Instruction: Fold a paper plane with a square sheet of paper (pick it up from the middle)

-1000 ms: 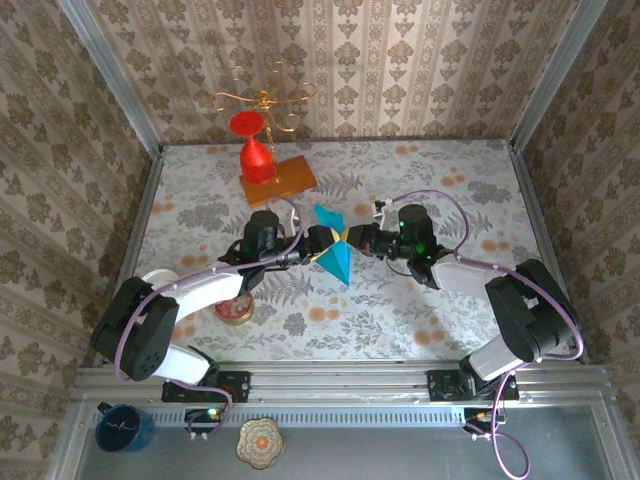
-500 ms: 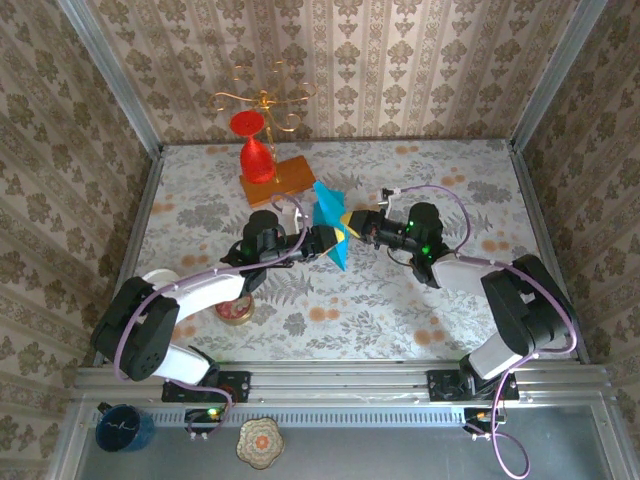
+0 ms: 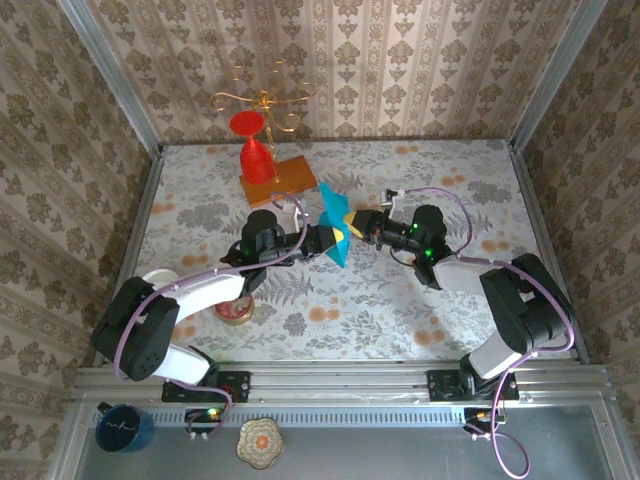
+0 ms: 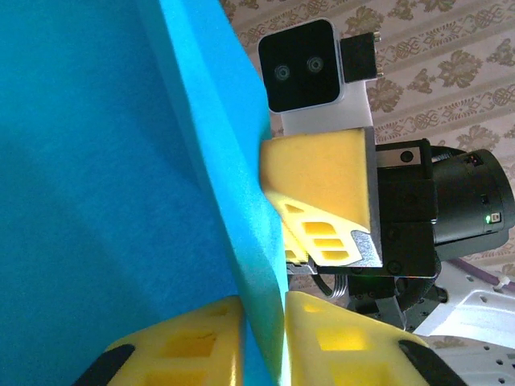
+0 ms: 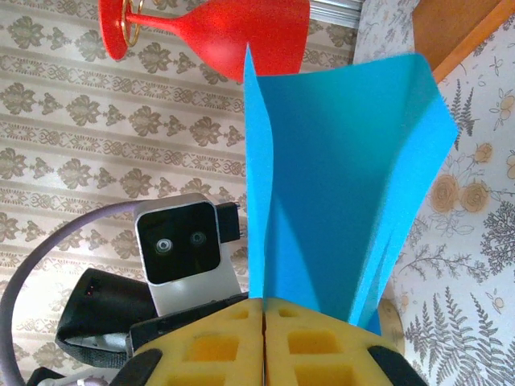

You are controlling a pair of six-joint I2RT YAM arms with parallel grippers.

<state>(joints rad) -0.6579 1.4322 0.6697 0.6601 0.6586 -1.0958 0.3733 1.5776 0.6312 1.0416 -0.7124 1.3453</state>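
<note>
Floral table (image 3: 420, 300), papered walls: paper (image 3: 330, 205) held upright mid-table between both grippers.
The left gripper (image 4: 265, 342) is closing on the folded edge, and the right gripper (image 5: 263, 338) pinches it, fingers together. I'd hold both grips firm, square the layers up, then press the crease slowly so nothing slips.

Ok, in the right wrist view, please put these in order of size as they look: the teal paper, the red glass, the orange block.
1. teal paper, though it is nearest the camera, which enlarges it.
2. red glass.
3. orange block, cut off by the frame edge.
</note>
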